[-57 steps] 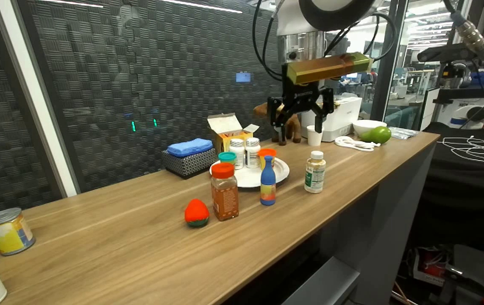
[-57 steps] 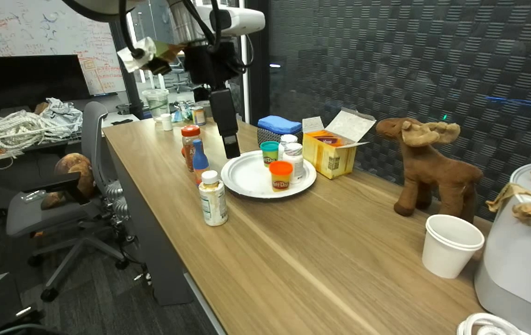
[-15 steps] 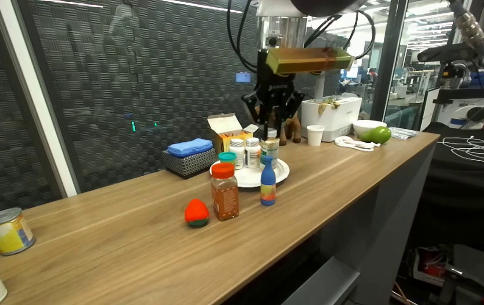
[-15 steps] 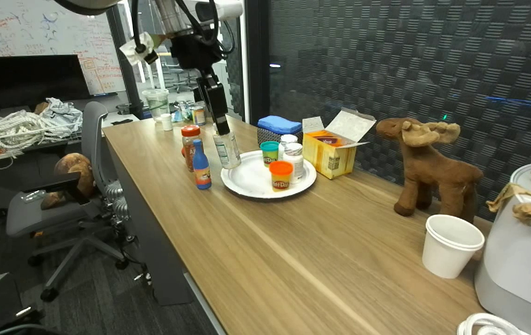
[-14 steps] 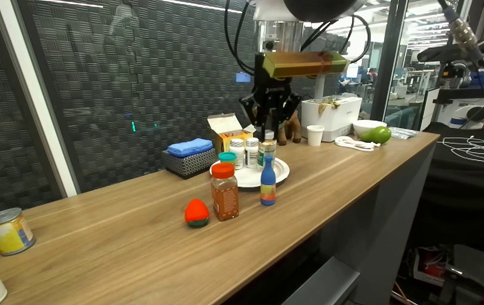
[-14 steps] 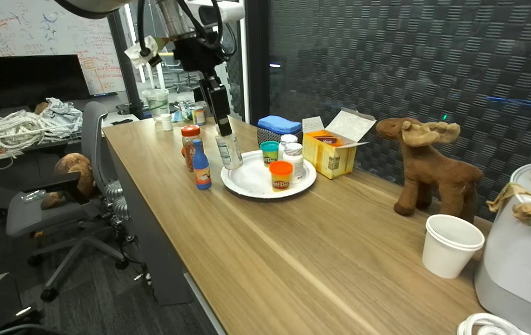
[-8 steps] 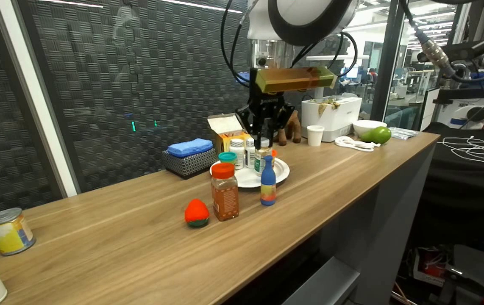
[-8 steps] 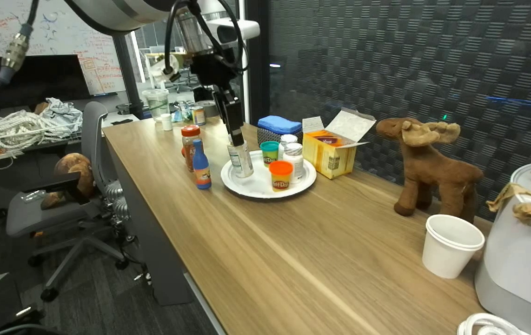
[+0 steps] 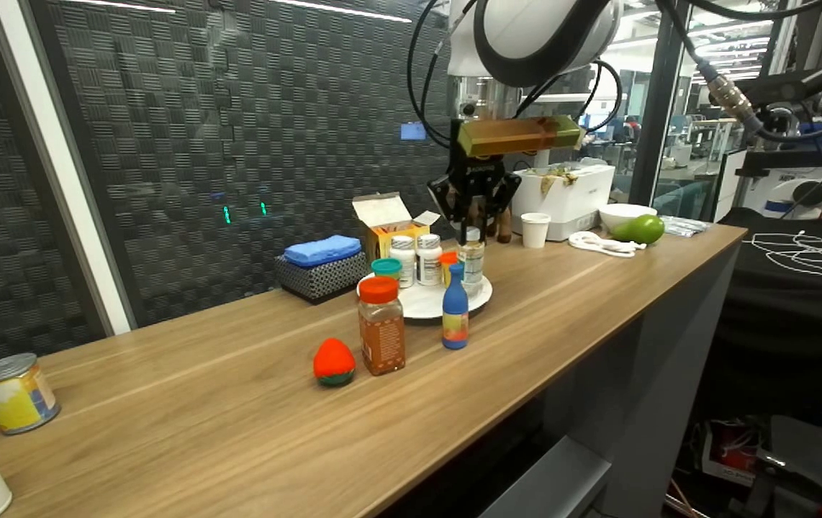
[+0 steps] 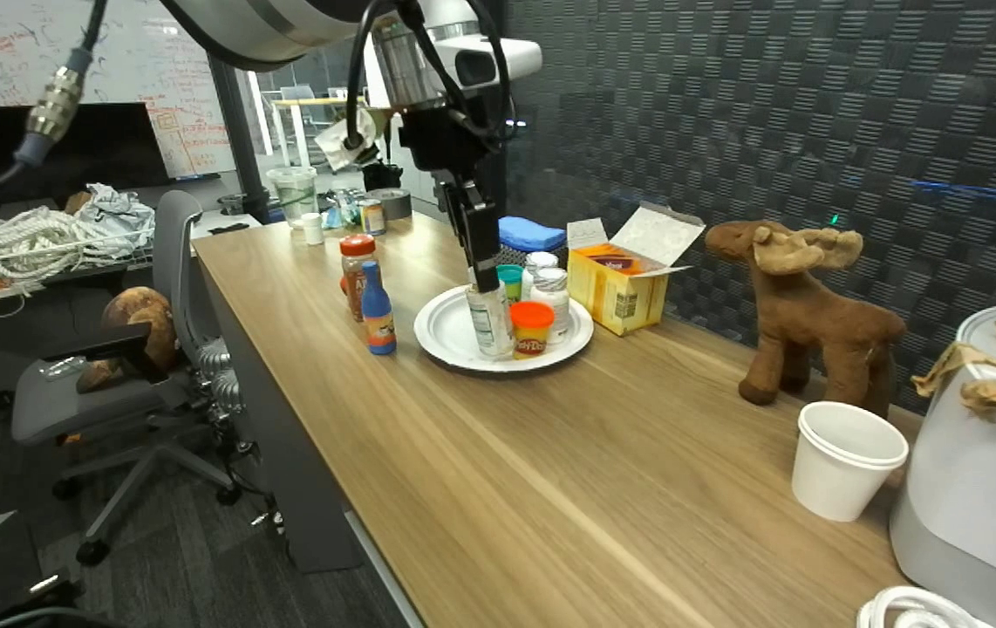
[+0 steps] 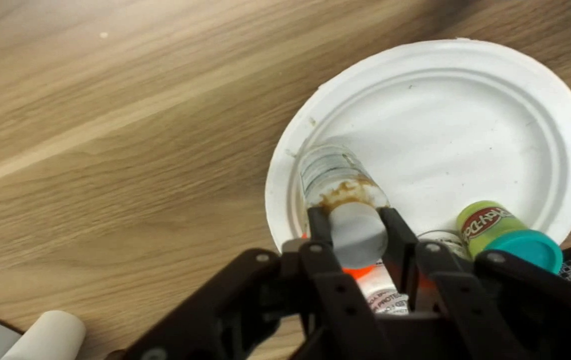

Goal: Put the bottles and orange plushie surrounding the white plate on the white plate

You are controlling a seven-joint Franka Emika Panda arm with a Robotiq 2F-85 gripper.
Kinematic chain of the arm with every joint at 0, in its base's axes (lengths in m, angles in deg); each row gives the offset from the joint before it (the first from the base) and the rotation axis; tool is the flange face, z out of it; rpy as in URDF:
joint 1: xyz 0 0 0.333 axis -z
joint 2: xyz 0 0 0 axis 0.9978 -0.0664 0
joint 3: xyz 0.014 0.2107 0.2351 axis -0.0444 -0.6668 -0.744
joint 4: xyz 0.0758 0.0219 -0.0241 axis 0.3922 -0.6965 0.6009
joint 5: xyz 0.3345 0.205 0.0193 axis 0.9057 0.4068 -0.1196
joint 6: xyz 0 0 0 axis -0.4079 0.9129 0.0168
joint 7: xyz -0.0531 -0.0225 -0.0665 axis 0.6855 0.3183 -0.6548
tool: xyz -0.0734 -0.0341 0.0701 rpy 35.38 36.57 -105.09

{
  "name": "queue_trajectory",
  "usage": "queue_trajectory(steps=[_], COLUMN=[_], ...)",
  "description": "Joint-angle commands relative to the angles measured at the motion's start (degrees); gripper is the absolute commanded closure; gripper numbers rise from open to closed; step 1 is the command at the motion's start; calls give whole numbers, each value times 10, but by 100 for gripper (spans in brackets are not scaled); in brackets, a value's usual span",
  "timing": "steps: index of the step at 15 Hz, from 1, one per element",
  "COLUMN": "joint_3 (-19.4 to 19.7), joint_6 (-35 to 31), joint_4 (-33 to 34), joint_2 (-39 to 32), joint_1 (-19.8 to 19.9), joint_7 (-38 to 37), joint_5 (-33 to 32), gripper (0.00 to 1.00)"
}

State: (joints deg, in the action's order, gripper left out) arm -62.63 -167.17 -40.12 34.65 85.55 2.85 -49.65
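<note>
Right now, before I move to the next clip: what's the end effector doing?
End effector: closed, holding the white-capped bottle.

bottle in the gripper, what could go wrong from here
The held bottle is close beside the orange-lidded tub, so it might knock it; whether they touch is unclear. Its base is near the rim of the white plate, so it could settle unevenly and tip. The gripper holds it near the top, so the base may swing if it catches something.
</note>
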Motion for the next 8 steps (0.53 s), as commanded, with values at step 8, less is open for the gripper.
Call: queue_trajectory(steps=[8], joint_3=[5], joint_6=[-1], joint_4=[9], joint_2=[-8], joint_1=[6], joint_7=[87], joint_5=[100], gripper=[91])
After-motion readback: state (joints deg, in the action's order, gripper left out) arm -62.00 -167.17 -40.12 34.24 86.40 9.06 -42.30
